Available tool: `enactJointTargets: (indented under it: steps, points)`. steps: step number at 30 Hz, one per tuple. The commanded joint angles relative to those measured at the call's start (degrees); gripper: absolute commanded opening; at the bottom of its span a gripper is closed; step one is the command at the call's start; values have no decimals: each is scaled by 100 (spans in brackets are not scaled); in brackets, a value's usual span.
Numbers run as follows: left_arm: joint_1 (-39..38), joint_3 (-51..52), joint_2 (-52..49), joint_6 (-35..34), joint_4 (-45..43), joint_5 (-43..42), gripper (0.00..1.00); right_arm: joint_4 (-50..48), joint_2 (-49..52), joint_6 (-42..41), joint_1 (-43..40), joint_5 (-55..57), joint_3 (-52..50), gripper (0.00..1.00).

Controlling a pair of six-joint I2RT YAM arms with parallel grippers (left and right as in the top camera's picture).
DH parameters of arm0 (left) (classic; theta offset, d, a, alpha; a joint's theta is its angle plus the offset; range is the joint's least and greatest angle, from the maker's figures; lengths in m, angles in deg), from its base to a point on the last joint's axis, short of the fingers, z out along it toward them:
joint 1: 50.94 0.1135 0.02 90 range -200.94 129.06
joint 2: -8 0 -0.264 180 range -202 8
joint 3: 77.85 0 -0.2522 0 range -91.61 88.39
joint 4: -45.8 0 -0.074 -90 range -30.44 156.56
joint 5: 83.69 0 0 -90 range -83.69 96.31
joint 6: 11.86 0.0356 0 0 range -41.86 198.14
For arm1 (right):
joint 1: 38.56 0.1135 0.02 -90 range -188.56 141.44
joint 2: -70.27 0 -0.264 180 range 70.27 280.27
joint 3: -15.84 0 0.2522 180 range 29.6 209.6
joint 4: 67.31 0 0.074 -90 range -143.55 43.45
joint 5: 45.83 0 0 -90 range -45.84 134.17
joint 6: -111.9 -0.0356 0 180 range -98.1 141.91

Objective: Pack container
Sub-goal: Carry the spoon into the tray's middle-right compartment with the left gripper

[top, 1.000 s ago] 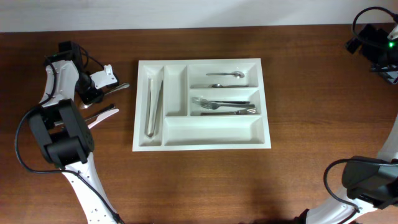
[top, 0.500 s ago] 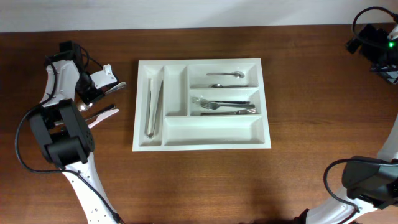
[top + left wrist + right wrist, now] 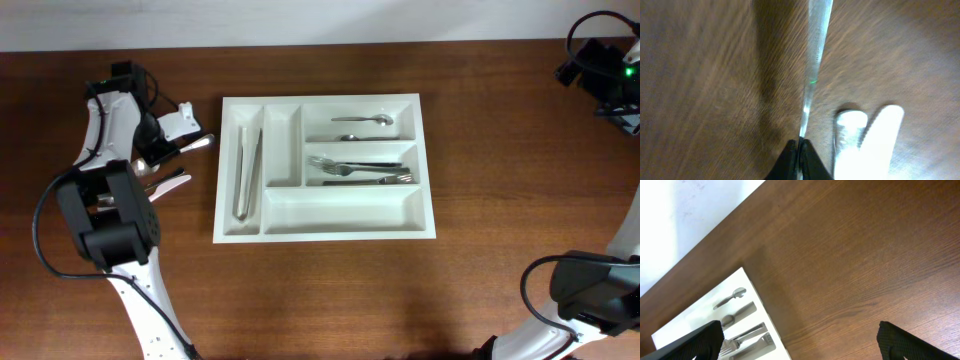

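The container (image 3: pixel 325 232) is a white cutlery tray in the middle of the table; its corner (image 3: pixel 746 275) also shows in the right wrist view. It holds tongs (image 3: pixel 245 170), a spoon (image 3: pixel 362 120) and forks (image 3: pixel 360 170). Left of the tray, my left gripper (image 3: pixel 176 140) is shut on a thin silver piece of cutlery (image 3: pixel 202 142). In the left wrist view the black fingertips (image 3: pixel 790 160) of that gripper (image 3: pixel 800 147) pinch its metal shaft (image 3: pixel 812 70) above the wood. My right gripper (image 3: pixel 800 350) stands open and empty at the far right corner (image 3: pixel 600 65).
More loose cutlery (image 3: pixel 165 185) lies on the table just left of the tray, below the left gripper. A blurred white piece (image 3: pixel 870 140) shows beside the held shaft. The tray's long front compartment (image 3: pixel 340 210) holds nothing.
My left gripper has closed on the silver piece of cutlery and shifted slightly right toward the tray with it. The right arm has not moved.
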Motion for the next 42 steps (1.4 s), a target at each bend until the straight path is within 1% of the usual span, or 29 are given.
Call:
enactJointTargets:
  steps: [1,7,10,13,17,24,29,33,38,42]
  points:
    - [-153,-28,702,-125,39,-7,2,-2,13,11,-42,72,-4,99]
    - [-289,-28,1493,-299,76,-7,2,-2,13,11,-42,72,-4,99]
    - [-387,-28,1939,-313,273,-15,2,-2,13,11,-42,72,-4,99]
    - [-621,-28,2350,-310,531,-282,2,-2,13,11,-42,72,-4,100]
    - [-1196,-28,2662,-306,804,-776,2,-2,13,11,-42,72,-4,99]
    - [-2492,-24,2500,-286,1137,-826,2,-2,13,11,-42,72,-4,99]
    - [-3329,-24,2142,-286,1252,-826,2,-2,13,11,-42,72,-4,99]
    - [-3762,-22,1742,-286,1421,-824,2,-2,13,11,-42,72,-4,99]
    - [-4122,-22,1255,-291,1532,-833,2,-2,13,11,-42,72,-4,99]
    - [-4325,-22,1119,-332,1788,-1075,2,-2,13,11,-42,72,-4,99]
